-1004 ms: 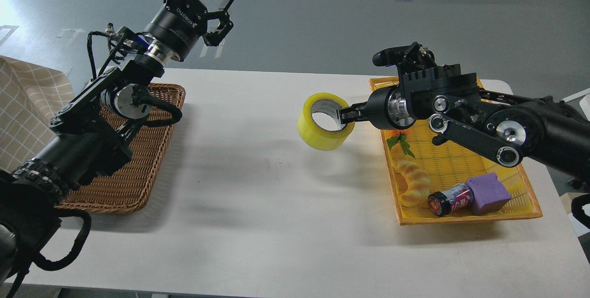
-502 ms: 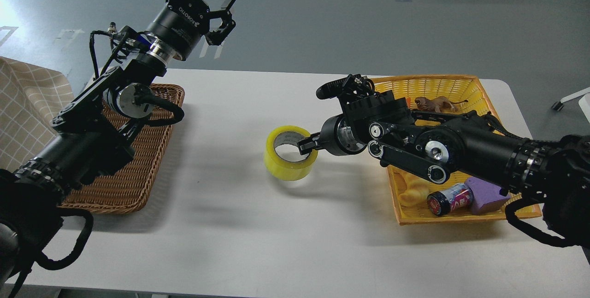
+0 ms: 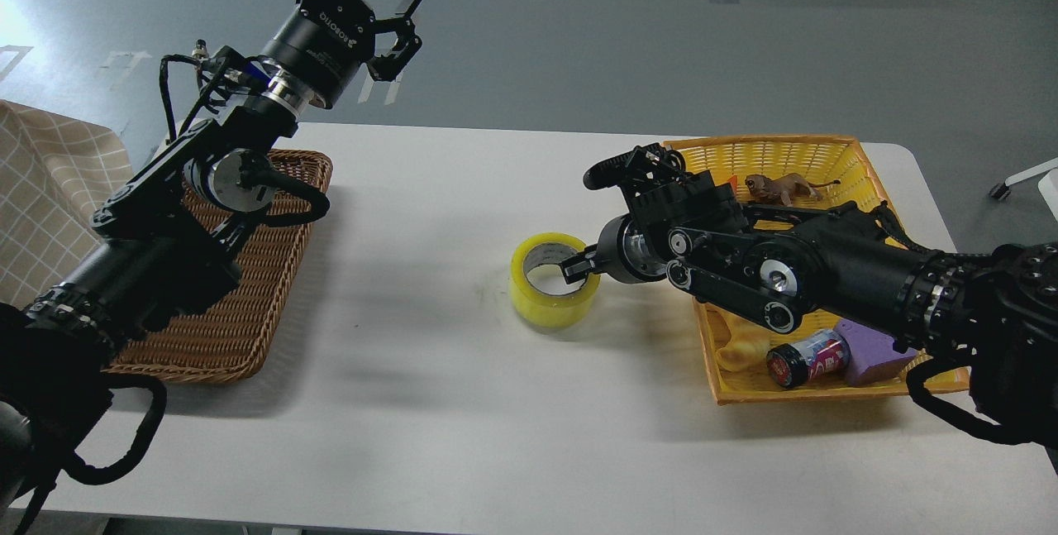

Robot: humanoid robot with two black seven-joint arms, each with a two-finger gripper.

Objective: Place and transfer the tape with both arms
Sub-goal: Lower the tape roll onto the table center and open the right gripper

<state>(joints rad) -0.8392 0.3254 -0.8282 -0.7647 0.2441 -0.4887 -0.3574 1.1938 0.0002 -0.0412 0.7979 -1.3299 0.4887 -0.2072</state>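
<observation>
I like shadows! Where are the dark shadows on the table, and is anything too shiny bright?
Head view: soft grey shadows lie on the table beside the tape and under the right arm; the floor's far-left edge glares white; everything looks sharp, not blurry.

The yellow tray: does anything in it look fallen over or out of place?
In the yellow tray, the small red-labelled bottle lies on its side against the purple block. Nothing looks spilled or damaged. The tape rests flat on the table.

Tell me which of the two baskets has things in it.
The yellow plastic basket on the right: it holds toys and a can. The brown wicker basket shows nothing inside.
</observation>
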